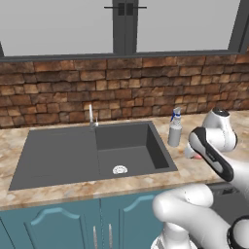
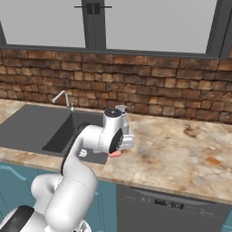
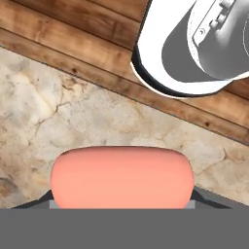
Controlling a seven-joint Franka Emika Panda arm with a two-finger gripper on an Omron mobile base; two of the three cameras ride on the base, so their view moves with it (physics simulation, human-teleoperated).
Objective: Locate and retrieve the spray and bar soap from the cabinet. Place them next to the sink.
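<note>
The tall translucent grey-white spray bottle [image 1: 174,129] already stands on the marbled desk [image 2: 181,149] just right of the dark grey single-basin sink [image 1: 58,155]. The pincer [image 3: 121,206] is closed around the small salmon-orange bar soap [image 3: 121,177], low over the desk near the bottle. Only 1 step seems left: releasing it.

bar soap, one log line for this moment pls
soap: between tool fingers, low over counter | spray: upright right of sink

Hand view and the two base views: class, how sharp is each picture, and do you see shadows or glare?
Hand view: the bar soap is close and soft-edged, evenly lit, no glare. Left base view: the spray is fairly crisp, with faint shading in the sink. Right base view: flat, even light.
</note>
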